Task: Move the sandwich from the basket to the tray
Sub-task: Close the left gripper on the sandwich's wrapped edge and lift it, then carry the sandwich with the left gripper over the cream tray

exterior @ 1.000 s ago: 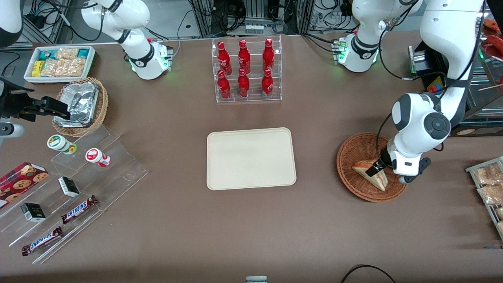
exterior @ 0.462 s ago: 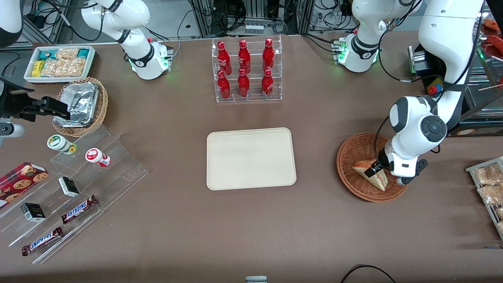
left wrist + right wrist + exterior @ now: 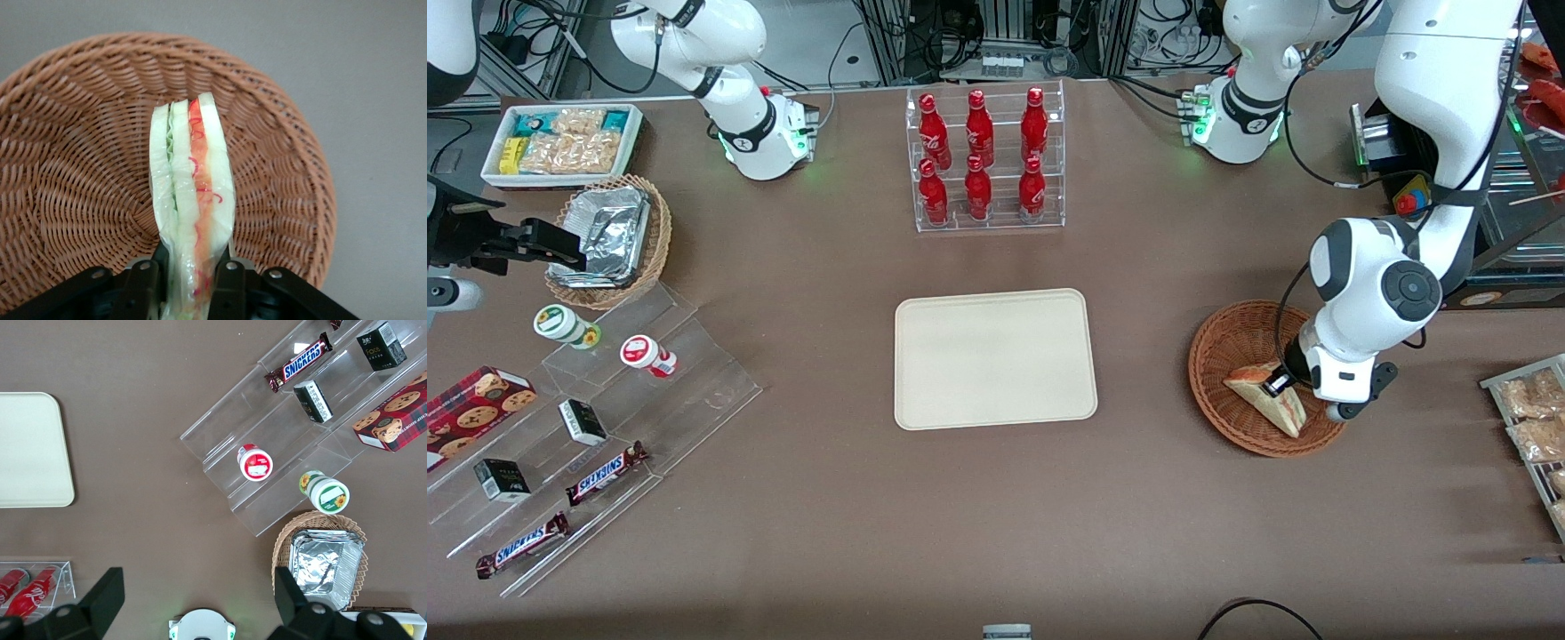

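- Wicker, brown and woven, forms the round basket (image 3: 1232,356) that we find in the front view toward the working arm's end of the table, with the wrapped sandwich (image 3: 1263,402) lying inside it on the part nearer the camera.
- We note in the same view that the gripper (image 3: 1278,382) is down inside the basket at the sandwich's upper edge. The arm's white wrist covers most of it, so from here we cannot judge how the fingers sit.
- We record the cream tray (image 3: 996,358) lying flat at the table's middle, well apart from the basket, with nothing on it. A clear rack of red bottles (image 3: 983,160) stands farther from the camera than the tray.
- We see from the left wrist view what the front view hides: the two black fingers (image 3: 143,283) are drawn in narrow against both bread faces of the sandwich (image 3: 193,200), pressing on its clear wrap. The wedge stands on edge here, its red-orange and pale green layers facing the lens, with the basket (image 3: 73,167) weave around and under it. We can tell that the sandwich still rests on the weave.
- We find neither basket nor sandwich in the right wrist view. It shows two rounded corners of the tray (image 3: 33,450), the clear stepped display (image 3: 287,433) with snack bars and small pots, and a second wicker basket holding foil containers (image 3: 327,563).
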### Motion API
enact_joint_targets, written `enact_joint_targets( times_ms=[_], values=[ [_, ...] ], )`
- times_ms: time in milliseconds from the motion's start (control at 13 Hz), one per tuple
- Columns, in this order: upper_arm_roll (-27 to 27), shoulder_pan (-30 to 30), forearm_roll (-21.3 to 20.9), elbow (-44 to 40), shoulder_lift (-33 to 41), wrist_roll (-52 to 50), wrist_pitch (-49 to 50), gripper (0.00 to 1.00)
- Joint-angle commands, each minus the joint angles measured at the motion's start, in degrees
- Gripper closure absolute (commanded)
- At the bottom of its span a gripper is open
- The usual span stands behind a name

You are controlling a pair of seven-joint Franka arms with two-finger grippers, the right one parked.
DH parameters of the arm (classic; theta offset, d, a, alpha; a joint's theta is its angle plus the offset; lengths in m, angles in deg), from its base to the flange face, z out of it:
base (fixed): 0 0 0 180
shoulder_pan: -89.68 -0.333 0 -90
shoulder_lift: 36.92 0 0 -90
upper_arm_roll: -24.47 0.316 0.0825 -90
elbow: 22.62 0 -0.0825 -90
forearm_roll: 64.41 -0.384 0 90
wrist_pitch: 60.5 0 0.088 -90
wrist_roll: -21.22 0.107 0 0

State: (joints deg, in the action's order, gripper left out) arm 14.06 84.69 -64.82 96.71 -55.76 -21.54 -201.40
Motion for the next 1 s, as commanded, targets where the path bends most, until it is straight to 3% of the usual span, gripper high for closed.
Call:
enact_joint_targets(
  times_ms=[0, 231, 385, 923],
  values=[
    [-0.31, -0.2, -0.47, -3.91, 3.54, -0.04, 8.93, 1.0],
    [-0.84, 0.67, -0.47, -13.48, 3.81, -0.56, 20.8, 1.0],
    [-0.84, 4.44, -0.56, -19.63, 3.46, -0.65, 26.35, 1.0],
    [-0.84, 20.87, -1.09, -29.48, -0.83, -0.91, 27.95, 1.0]
  ],
)
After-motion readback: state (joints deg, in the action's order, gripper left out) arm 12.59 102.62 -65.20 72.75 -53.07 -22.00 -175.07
